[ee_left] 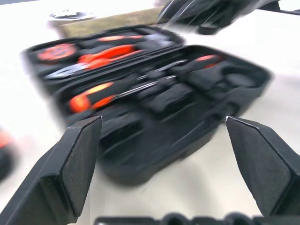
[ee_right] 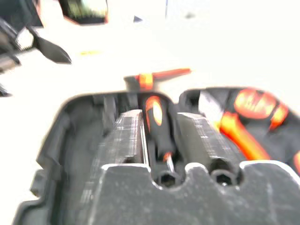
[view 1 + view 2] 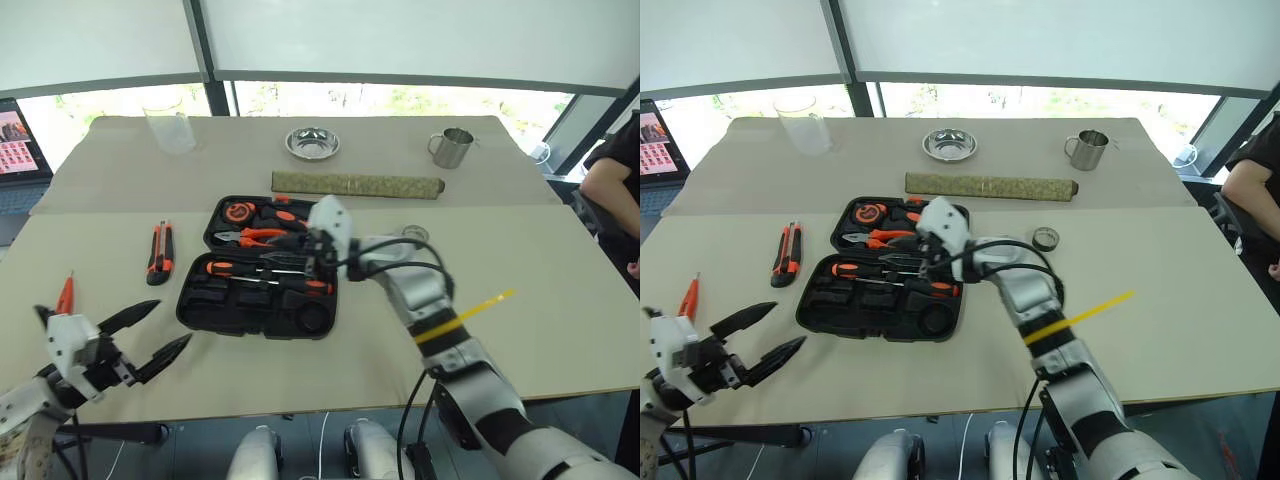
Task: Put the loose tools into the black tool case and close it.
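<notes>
low in the left corner of the frame, left gripper point(image 3: 160, 330) hangs with its black fingers spread wide, grasping nothing. just beyond it the small orange tester screwdriver point(image 3: 65, 294) lies on the table point(image 3: 560, 300). mid-frame, the black tool case point(image 3: 258, 268) lies open with two long screwdrivers point(image 3: 265, 272) in its near half; right gripper point(image 3: 315, 262) hovers over them, fingers partly parted astride one handle, not clamping it. left of the case lies the utility knife point(image 3: 159, 252); right of it, the tape roll point(image 3: 1045, 239).

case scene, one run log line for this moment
case: open | screwdrivers: in case | knife, tester, tape roll: on table | right gripper: over case | left gripper: open, empty
</notes>
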Available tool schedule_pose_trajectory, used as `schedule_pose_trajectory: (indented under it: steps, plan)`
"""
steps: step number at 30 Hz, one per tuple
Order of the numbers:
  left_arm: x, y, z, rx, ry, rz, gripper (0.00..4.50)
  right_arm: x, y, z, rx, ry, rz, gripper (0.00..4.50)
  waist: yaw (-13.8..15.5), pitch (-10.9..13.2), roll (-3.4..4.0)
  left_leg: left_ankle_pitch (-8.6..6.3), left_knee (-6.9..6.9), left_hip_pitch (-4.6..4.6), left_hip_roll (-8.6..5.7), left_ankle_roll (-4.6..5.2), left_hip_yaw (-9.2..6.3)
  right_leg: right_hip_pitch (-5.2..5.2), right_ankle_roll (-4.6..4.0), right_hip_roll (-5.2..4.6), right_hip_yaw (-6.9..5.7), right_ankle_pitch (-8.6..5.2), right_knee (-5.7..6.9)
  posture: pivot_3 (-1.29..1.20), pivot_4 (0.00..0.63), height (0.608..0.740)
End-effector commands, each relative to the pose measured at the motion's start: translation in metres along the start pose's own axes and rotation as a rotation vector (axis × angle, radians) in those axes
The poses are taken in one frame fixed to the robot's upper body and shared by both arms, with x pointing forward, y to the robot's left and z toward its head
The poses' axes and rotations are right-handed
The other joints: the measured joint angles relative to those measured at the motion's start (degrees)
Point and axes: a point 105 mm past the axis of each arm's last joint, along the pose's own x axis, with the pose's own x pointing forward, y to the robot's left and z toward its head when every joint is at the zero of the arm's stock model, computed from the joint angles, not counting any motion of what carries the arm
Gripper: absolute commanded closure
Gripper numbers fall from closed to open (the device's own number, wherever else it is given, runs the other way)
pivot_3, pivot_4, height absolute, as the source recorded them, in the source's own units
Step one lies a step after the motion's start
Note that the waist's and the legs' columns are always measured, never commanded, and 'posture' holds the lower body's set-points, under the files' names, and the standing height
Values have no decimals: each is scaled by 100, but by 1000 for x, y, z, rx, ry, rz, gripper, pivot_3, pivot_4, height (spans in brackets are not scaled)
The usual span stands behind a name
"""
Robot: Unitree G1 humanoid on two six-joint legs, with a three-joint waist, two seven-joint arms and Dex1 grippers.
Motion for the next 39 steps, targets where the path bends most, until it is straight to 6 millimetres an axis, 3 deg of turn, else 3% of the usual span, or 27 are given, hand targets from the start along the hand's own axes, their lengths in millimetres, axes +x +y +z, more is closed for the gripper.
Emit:
schedule_pose_trajectory:
  steps: [1, 3, 5, 9, 13, 16, 21, 26, 30, 35, 39]
  plan:
    - [-35, 28, 2, 24, -24, 250, 0, -41, 13, 17, -68, -120, -27, 1269, 9, 0, -1, 0, 0, -1, 0, 0, -2, 1, 0, 0, -2, 0, -3, 0, 150, 740]
    - [-63, 40, -6, 8, -9, 419, 0, -71, 26, 6, -81, -132, -42, 595, 23, -1, -3, 0, -1, 0, 0, 0, -3, 9, 0, 0, -5, 0, -13, 0, 150, 740]
    - [-85, 46, -16, -52, 12, 555, 0, -88, 38, 1, -83, -147, -49, 46, 21, -2, -5, -1, -5, 3, 1, 0, 1, 15, 1, 1, -7, 0, -26, 0, 150, 740]
    - [-108, 44, -24, -114, 11, 701, 0, -107, 49, -5, -83, -192, -120, 46, -14, 3, -11, -1, -10, 10, 0, 0, 10, 15, 2, 10, 5, 0, -28, 0, 150, 740]
    - [-115, 45, -29, -210, 29, 803, 0, -113, 55, 2, -23, -260, -146, 46, 2, 3, -27, 2, -10, 29, 3, -2, 31, 28, 0, 18, 3, -1, -27, 0, 150, 740]
    - [-102, 56, -21, -266, 64, 793, 0, -106, 60, 14, -49, -303, -113, 46, 37, 5, -37, 3, -10, 28, 4, -5, 40, 28, 0, 13, 4, -1, -27, 0, 150, 740]
    - [-72, 96, 2, -290, 150, 803, 0, -91, 59, 36, -76, -373, -74, 46, 93, 7, -46, 7, -9, 29, 1, -8, 34, 26, -1, 22, 0, 0, -21, 0, 150, 740]
    - [-46, 120, -11, -358, 383, 771, 0, -78, 57, 53, -79, -422, -32, 46, 78, 9, -43, 7, -10, 31, -2, -9, 35, 22, -4, 18, 2, 3, -17, 0, 150, 740]
    - [-34, 144, -20, -361, 467, 841, 0, -73, 55, 55, -86, -424, -15, 46, 38, 12, -50, 6, -16, 26, -8, -11, 37, 9, -5, 18, 1, 3, 1, 0, 150, 740]
    - [-12, 146, -28, -405, 494, 776, 0, -74, 53, 51, -84, -409, -19, 46, 43, 13, -55, 6, -18, 25, -6, -12, 36, 3, -8, 16, -2, 3, 12, 0, 150, 740]
    - [-6, 143, -40, -413, 528, 745, 1011, -75, 53, 48, -89, -394, -26, 0, 71, 14, -53, 7, -18, 27, -10, -13, 37, 5, -8, 11, -1, 3, 17, 0, 150, 740]
